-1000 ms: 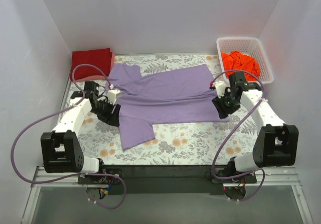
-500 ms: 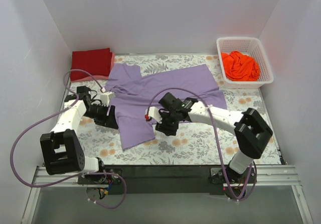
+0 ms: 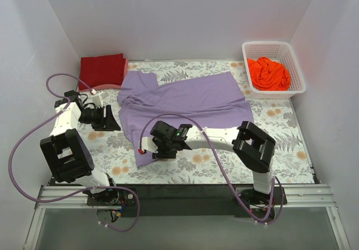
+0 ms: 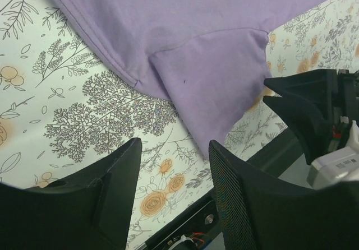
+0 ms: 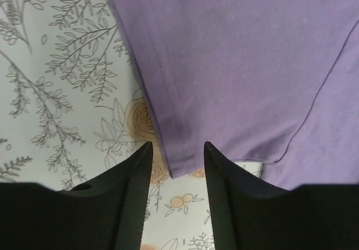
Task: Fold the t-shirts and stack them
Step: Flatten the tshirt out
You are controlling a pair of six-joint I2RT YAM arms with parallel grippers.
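A lavender t-shirt [image 3: 190, 101] lies spread flat on the floral cloth, its near sleeve [image 3: 147, 149] pointing toward the arms. My right gripper [image 3: 152, 149] hovers over that sleeve. In the right wrist view it [image 5: 176, 149] is open, with the sleeve's hemmed corner [image 5: 175, 163] lying between the fingers. My left gripper [image 3: 110, 119] sits left of the shirt. It is open [image 4: 174, 146] over bare cloth, with the sleeve [image 4: 216, 93] ahead of it. A dark red t-shirt [image 3: 102, 70] lies folded at the back left. An orange t-shirt [image 3: 269, 73] is bunched in the basket.
The white lattice basket [image 3: 298, 70] stands at the back right corner. White walls close in the table on three sides. The right arm stretches across the near half of the floral cloth [image 3: 269, 149]. Its black gripper [image 4: 314, 115] shows at the right of the left wrist view.
The right arm swung from the shirt's right hem across to the near left sleeve, its jaws narrowing a little. The left gripper drew back leftward off the shirt.
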